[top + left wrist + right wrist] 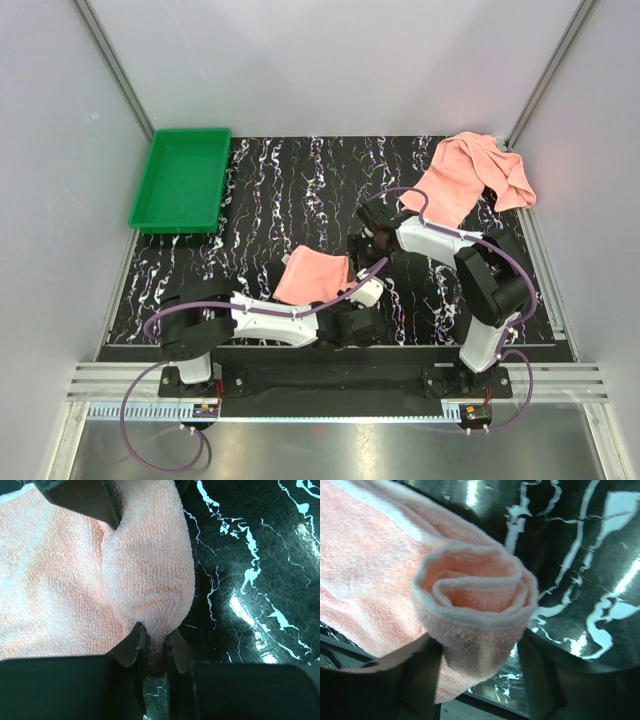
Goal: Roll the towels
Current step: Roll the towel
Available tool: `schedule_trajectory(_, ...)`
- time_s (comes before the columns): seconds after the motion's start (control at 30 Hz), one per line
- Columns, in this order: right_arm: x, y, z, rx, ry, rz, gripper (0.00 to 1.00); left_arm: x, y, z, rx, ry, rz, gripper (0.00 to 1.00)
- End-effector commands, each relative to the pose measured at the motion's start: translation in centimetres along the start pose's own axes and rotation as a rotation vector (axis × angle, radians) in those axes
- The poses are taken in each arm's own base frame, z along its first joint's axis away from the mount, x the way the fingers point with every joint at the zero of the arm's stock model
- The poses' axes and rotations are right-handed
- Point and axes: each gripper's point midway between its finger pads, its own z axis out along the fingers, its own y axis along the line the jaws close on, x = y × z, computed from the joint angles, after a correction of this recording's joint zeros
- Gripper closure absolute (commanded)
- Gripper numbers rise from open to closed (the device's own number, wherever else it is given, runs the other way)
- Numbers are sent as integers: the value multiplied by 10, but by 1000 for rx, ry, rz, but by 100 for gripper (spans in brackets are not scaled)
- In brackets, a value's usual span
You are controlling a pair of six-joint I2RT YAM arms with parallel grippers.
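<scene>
Left gripper [156, 649] clenched on a pinched fold of the near towel [312, 275]. In the left wrist view the fingertips [136, 645] squeeze the terry from both sides with only a thin wad between them.

The near towel lies on the black marbled worktop [300, 190], a bit in from the near edge and about mid-width, just ahead of the left arm's wrist. It is salmon-pink and part rolled. One end is flat cloth and the other is wound into a loose spiral, and the coil's open end shows clearly in the right wrist view [475, 600].

Right gripper [480, 677] comes in from the right side and meets the same towel at its right end. Its jaws stand either side of the rolled end, dark and blurred in their own camera. Cannot tell if they press the roll or only straddle it. One right finger [85, 500] shows at the top of the left wrist view, lying against the cloth.

Far towel [475, 180] sits at the far right corner of the worktop. It is unrolled and bunched, with one end crumpled over itself, well apart from both grippers.

Green tray [180, 180] is at the far left corner, up against the worktop's left edge.
</scene>
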Motion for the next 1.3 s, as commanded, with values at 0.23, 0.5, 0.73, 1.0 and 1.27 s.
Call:
schedule_trajectory(0.23,-68,-69,-70,136,-189,137,4,-3,-16,-24,143,36,-114,100)
schedule_trajectory(0.5,-94,-69,-129,127,-399,196,0,-13,-6,-30,282,40,-308,100)
schedule_trajectory(0.73,-66,-41,-123,-91,-408,201,0,-13,3,-34,537,67,-573,100)
schedule_trajectory(1.0,-40,-10,-111,-339,-377,219,0,-21,21,-32,659,51,-780,100)
schedule_trajectory(1.27,-12,14,-92,-603,-370,218,1,-16,36,-32,741,37,-1019,100)
